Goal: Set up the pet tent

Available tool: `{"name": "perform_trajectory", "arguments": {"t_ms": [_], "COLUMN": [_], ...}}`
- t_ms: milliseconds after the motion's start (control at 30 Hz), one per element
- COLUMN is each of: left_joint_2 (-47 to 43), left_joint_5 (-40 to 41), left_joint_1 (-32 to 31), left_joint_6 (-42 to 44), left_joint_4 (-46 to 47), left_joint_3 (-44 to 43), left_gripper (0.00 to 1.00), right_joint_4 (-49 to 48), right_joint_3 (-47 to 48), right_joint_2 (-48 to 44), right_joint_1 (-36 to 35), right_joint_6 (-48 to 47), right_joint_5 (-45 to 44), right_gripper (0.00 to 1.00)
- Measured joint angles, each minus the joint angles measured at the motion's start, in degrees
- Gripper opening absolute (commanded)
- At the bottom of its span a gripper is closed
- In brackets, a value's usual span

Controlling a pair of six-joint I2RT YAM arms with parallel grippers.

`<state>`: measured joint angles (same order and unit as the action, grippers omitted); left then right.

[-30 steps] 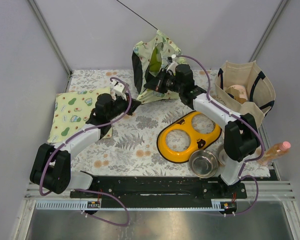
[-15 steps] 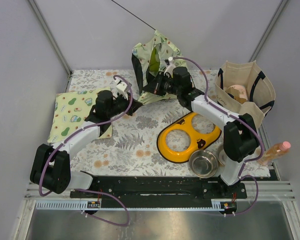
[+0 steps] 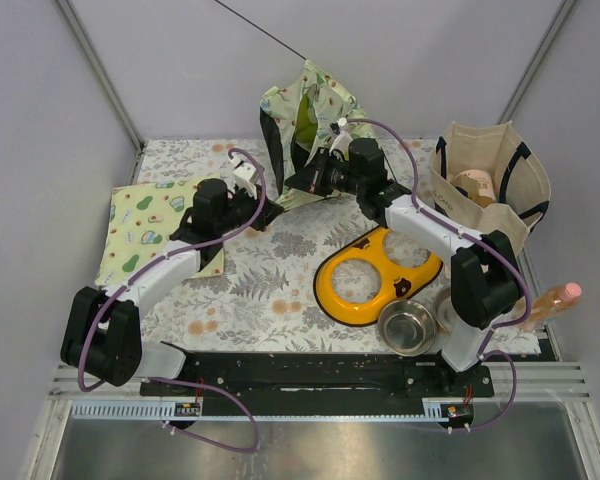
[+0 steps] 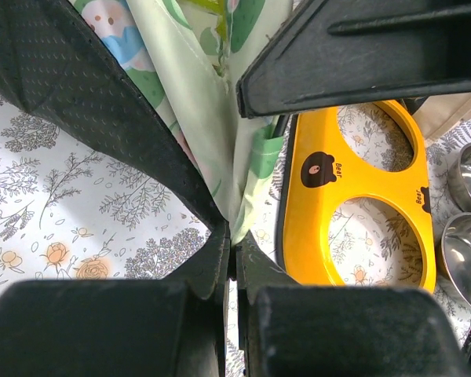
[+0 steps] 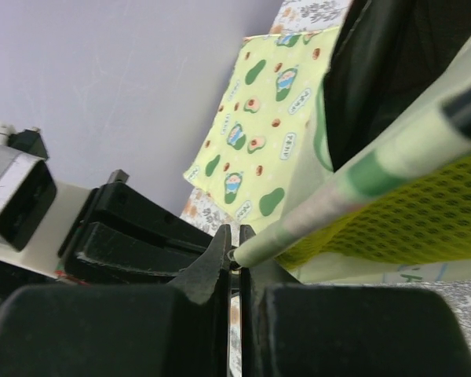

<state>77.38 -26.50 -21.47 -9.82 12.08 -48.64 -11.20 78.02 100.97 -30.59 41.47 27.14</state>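
The bench point(image 3: 270, 290) wore a floral cover. At its left lay a flat avocado-print mat point(image 3: 145, 230). Right of centre lay an orange feeder point(image 3: 375, 272), a steel bowl point(image 3: 408, 328) just beside its near end. A bag point(image 3: 490, 180) stood far right, a bottle point(image 3: 550, 303) nearer. The tent point(image 3: 305, 120) rose at the far middle.

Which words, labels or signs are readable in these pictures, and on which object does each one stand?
"Bear": on the orange feeder, next to a small bear-face sign at its rim, in the left wrist view.
A second small bear mark with lettering on the feeder's opposite rim: too small to read.
Small labels printed on the avocado-print mat: too blurred to read.
The pet tent: no readable text.
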Motion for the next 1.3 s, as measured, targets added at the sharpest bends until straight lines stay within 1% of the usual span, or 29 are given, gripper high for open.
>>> {"name": "perform_trajectory", "arguments": {"t_ms": [267,500,833,867,933,1000,1033,1100,1200,1267,1300], "left_joint_2": [0.0,0.0,0.0,0.0,0.0,0.0,0.0,0.0,0.0,0.0,0.0], "left_joint_5": [0.2,0.2,0.2,0.2,0.2,0.2,0.2,0.2,-0.2,-0.2,-0.3], "left_joint_1": [-0.3,-0.9,-0.9,-0.9,-0.9,-0.9,-0.9,-0.9,-1.1,-1.2,-1.2], "left_joint_6": [0.6,0.6,0.6,0.6,0.6,0.6,0.5,0.5,0.5,0.5,0.5], "left_joint_4": [-0.1,-0.2,-1.1,-1.3,-1.4,-1.4,-1.4,-1.6,-2.2,-2.1,-2.0], "left_joint_3": [0.0,-0.5,-1.2,-1.2,-1.2,-1.2,-1.2,-1.2,-1.2,-1.2,-1.2], "left_gripper": [0.0,0.0,0.0,0.0,0.0,0.0,0.0,0.0,0.0,0.0,0.0], "right_joint_4": [-2.6,-2.2,-1.4,-1.2,-0.5,0.5,1.0,1.8,2.3,2.6,2.8], "right_joint_3": [0.0,0.0,0.0,0.0,0.1,0.2,0.2,0.3,0.8,0.8,0.8], "right_joint_2": [0.0,0.0,0.0,0.0,0.0,0.0,0.0,0.0,0.0,-0.4,-0.6], "right_joint_1": [0.0,0.0,-0.6,-0.6,-0.6,-0.6,-0.7,-0.8,-0.5,-0.4,-0.4], "right_joint_6": [3.6,2.2,-0.5,-0.5,-0.5,-0.5,-0.5,-0.7,-0.7,-0.3,-0.1], "right_joint_5": [1.4,-0.7,0.5,0.5,0.4,-0.3,-0.8,-2.8,-7.5,-9.4,-9.9], "right_gripper": [0.0,0.0,0.0,0.02,0.19,0.3,0.35,0.39,0.41,0.35,0.28]}}
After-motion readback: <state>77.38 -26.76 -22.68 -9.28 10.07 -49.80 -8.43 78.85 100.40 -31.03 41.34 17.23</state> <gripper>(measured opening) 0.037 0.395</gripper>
